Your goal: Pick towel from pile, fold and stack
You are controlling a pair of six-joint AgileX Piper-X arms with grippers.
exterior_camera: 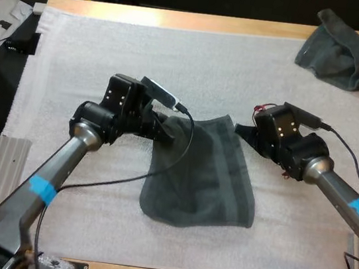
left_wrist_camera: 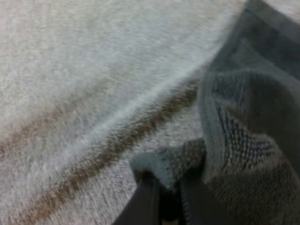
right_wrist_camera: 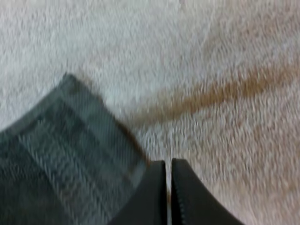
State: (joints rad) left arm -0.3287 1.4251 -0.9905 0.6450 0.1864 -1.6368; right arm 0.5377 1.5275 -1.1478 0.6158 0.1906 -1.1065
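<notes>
Flat towel [exterior_camera: 203,178] lies spread mid-mat [exterior_camera: 178,47]. Left gripper [left_wrist_camera: 166,187] is clenched on its far-left corner. Right gripper [right_wrist_camera: 168,164] is closed on nothing, just beside its far-right corner. Crumpled towel [exterior_camera: 342,50] sits well beyond it.

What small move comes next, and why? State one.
Probably open the right gripper and shift it onto the towel corner beside it. Its fingers are shut on nothing, just off that corner, while the left gripper pinches the other far corner, so only one corner is held for the fold.
</notes>
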